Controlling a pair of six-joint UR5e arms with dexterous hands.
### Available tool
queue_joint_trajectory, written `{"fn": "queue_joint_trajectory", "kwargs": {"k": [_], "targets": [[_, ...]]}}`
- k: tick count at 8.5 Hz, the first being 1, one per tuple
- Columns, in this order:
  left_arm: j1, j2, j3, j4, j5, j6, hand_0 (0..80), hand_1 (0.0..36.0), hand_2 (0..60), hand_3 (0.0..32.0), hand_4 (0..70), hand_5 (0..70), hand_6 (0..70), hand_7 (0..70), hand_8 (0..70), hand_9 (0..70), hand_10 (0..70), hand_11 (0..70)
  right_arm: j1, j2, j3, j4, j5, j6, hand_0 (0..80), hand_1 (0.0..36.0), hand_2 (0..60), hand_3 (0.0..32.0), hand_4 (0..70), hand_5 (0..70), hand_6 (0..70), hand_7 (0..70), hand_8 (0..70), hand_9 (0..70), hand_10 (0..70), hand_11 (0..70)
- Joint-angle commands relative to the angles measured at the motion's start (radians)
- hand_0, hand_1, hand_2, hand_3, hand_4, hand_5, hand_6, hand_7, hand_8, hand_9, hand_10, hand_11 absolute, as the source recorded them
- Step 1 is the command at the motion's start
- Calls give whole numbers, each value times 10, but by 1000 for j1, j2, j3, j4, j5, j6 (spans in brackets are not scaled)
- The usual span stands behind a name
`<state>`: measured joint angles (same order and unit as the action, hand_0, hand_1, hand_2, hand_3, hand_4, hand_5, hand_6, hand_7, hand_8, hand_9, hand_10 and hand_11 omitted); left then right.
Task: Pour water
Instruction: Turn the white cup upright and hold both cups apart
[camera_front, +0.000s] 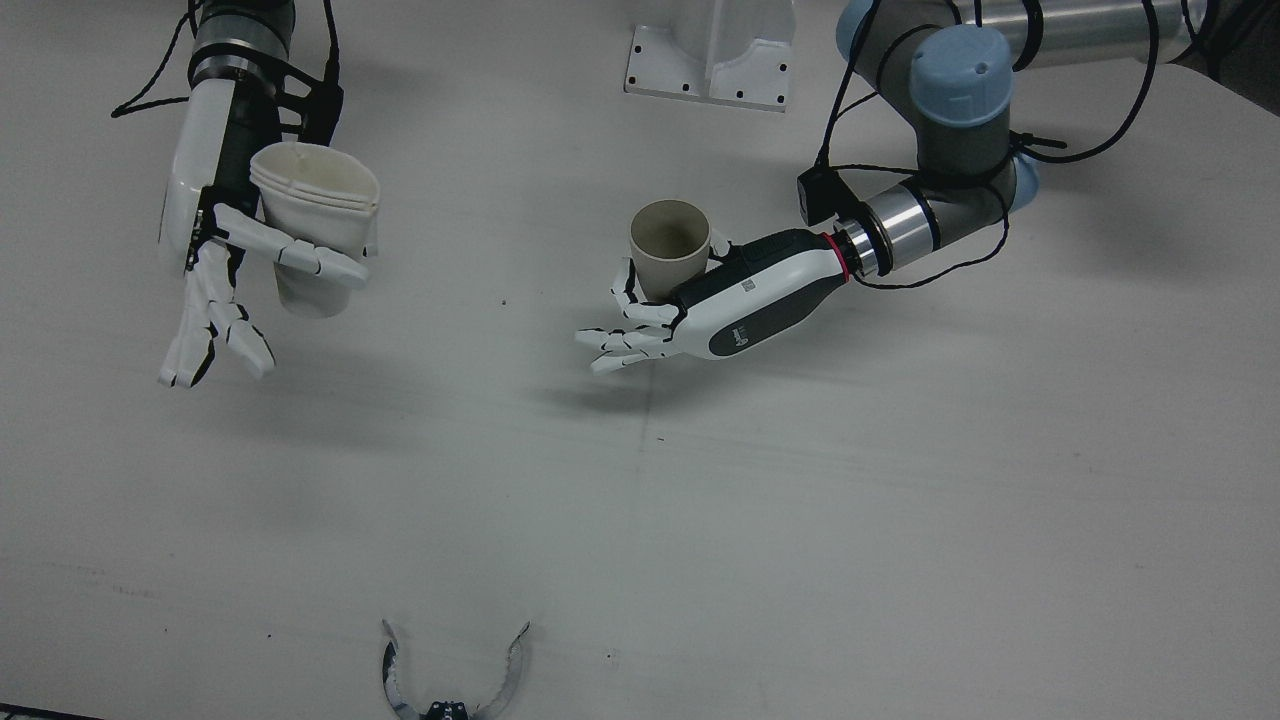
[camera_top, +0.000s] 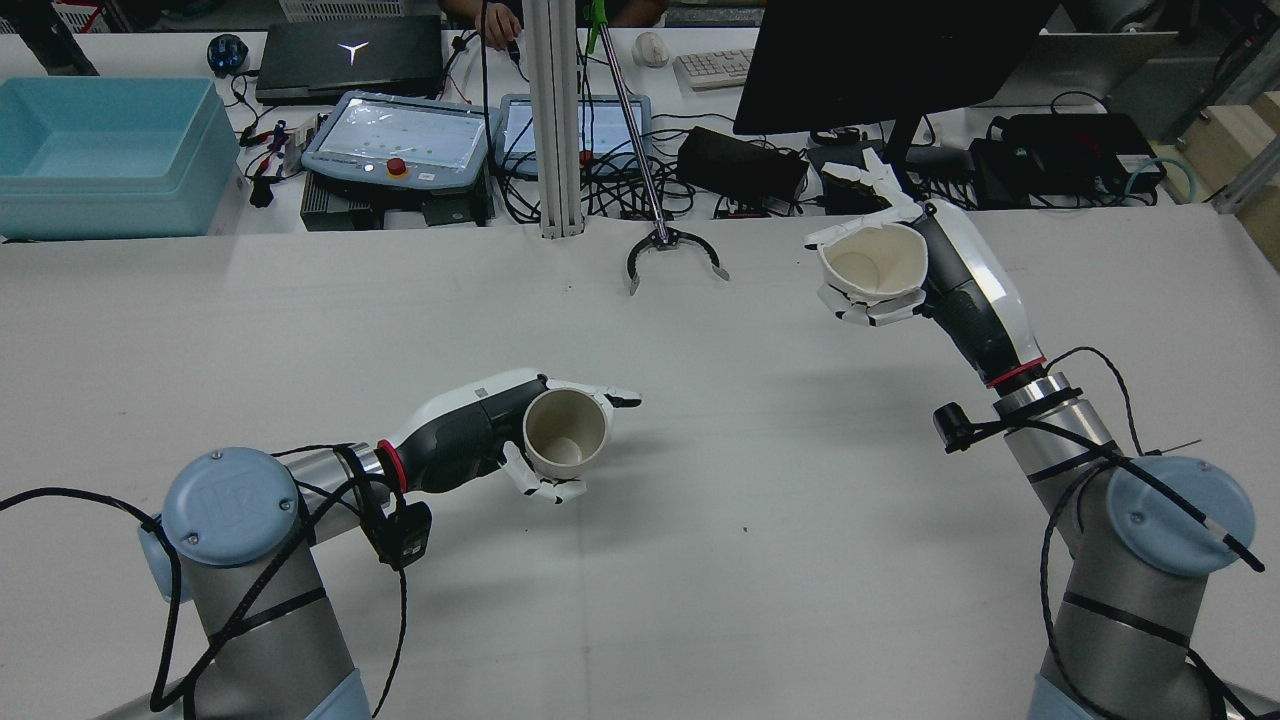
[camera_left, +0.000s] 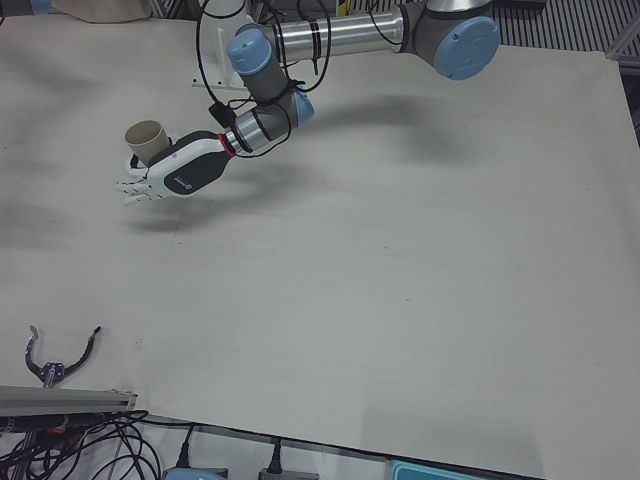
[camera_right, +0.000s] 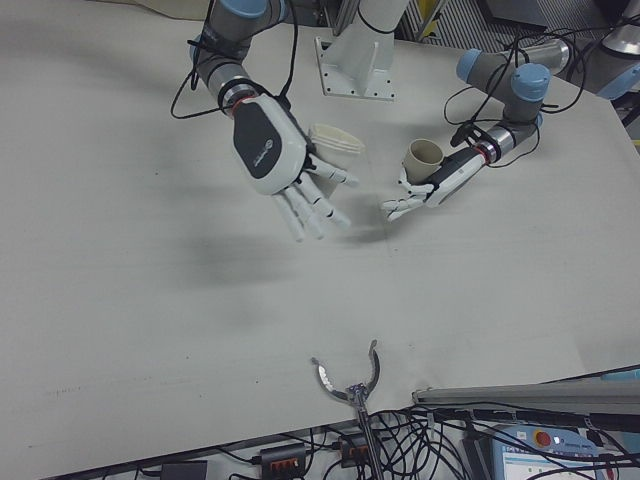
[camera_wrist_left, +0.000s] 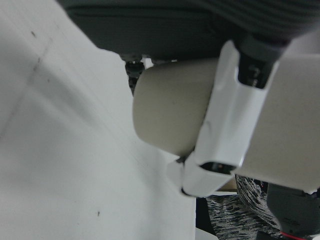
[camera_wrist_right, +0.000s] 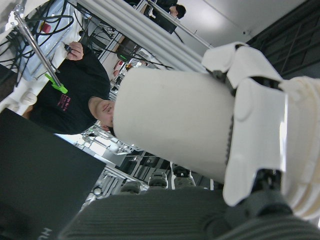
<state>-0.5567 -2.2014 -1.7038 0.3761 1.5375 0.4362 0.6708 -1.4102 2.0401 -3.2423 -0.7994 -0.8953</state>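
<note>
Above the table (camera_top: 700, 600), the left hand (camera_top: 480, 430) holds one cup (camera_top: 566, 432) near the middle, the right hand (camera_top: 940, 280) holds another cup (camera_top: 873, 262) toward the far right side, and a grabber tool (camera_top: 672, 252) lies at the far edge between them.

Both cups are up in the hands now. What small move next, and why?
Probably bring the right hand with its white cup toward the left hand and its beige cup. Both cups are gripped and roughly upright, but a wide stretch of table lies between them, too far apart for pouring.
</note>
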Motion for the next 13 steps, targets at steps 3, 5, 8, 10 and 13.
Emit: {"fn": "queue_joint_trajectory", "kwargs": {"k": [3,5,8,10,13], "targets": [[-124,187,-91,-25,6,-37,800,360,600,0,700,700,172,143,89,38,97,171,10,-53,-150,4,86,459,594,233,372,0,700,67,227,255,130,123,60,87],[-146,199,-102,-23,7,-54,800,360,600,0,700,700,171,142,88,36,96,169,-8,-101,-275,4,101,574,666,298,475,0,700,98,377,497,163,172,27,45],[-201,267,-140,-25,6,-56,800,360,600,0,700,700,171,145,86,37,96,169,-95,-130,-397,13,143,637,587,236,407,0,700,66,234,324,149,165,60,87],[-203,325,-145,-55,6,-54,800,360,600,0,700,700,166,142,86,37,97,170,-152,-104,-496,96,146,636,556,202,368,0,700,54,187,227,154,167,69,97],[-219,387,-148,-98,6,-54,800,360,600,0,700,700,165,139,85,37,97,171,-151,-108,-508,104,143,636,534,173,343,0,700,48,189,222,161,174,72,98]]}}
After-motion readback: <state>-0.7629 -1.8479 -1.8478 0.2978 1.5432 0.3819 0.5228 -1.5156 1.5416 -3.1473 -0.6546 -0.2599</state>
